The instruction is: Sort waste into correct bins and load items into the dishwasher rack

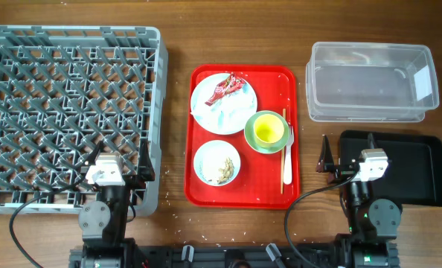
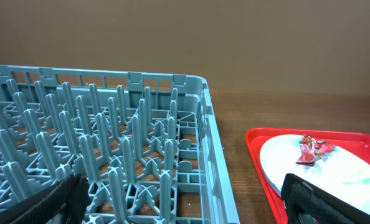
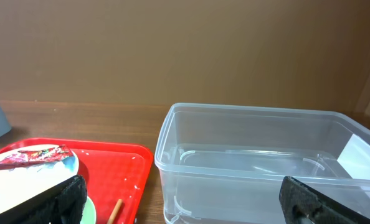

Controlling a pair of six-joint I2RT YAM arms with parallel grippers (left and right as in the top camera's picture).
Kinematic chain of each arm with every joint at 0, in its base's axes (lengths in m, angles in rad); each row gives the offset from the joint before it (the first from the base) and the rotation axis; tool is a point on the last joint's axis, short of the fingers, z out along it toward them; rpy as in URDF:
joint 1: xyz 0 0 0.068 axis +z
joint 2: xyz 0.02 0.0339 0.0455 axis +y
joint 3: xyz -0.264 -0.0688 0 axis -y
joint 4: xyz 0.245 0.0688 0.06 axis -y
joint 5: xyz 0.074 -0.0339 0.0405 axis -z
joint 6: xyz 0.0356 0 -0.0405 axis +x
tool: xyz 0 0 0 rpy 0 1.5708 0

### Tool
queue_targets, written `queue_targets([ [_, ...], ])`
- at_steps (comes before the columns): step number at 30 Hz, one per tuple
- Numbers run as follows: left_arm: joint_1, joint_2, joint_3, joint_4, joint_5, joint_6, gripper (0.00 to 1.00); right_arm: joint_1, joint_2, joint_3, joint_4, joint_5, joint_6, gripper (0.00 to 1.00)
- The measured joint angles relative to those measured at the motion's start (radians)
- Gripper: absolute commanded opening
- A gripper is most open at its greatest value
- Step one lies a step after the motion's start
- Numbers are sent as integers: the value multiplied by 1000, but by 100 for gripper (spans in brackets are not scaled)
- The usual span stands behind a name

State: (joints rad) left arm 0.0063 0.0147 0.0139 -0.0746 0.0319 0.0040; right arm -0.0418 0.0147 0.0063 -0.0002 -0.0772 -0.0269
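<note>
Nearest, along the near edge of the surface [image 1: 175,134], the left jaws hang spread wide over the near right corner of the dishwasher rack [image 1: 161,97]. The right jaws hang equally spread over the far left corner of the black tray [image 1: 429,175], and neither pair holds anything. Between them sits the red serving tray [image 1: 202,190], carrying the pale blue plate [image 1: 210,112], the white bowl [image 1: 206,158] of food scraps [image 1: 223,170], and the yellow cup [image 1: 267,131] inside the mint-green bowl [image 1: 249,138]. The chopsticks [image 1: 283,187] and fork [image 1: 288,167] lie near-to-far along its right side. Nothing looks sorted yet. The red wrapper [image 1: 229,87] seems the likely first pick. It lies on the plate's far part, its long axis running from near left to far right, far and rightward of the left jaws and far and leftward of the right jaws. Both pairs look about equally near, but the clear tub [image 1: 370,48] stands on the right, which favours the right jaws.
</note>
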Motion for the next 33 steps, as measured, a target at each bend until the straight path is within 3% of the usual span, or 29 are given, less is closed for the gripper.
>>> queue_targets([
  [17, 0, 0, 0, 24, 25, -3, 100, 0, 0, 0, 0, 0, 0, 100],
  [21, 0, 0, -4, 73, 307, -81, 100, 0, 0, 0, 0, 0, 0, 100],
  [26, 0, -1, -8, 411, 765, -159, 100, 0, 0, 0, 0, 0, 0, 100],
  [29, 0, -2, -7, 536, 906, -264, 100, 0, 0, 0, 0, 0, 0, 100],
  [33, 0, 0, -1, 490, 922, -318, 100, 0, 0, 0, 0, 0, 0, 100],
])
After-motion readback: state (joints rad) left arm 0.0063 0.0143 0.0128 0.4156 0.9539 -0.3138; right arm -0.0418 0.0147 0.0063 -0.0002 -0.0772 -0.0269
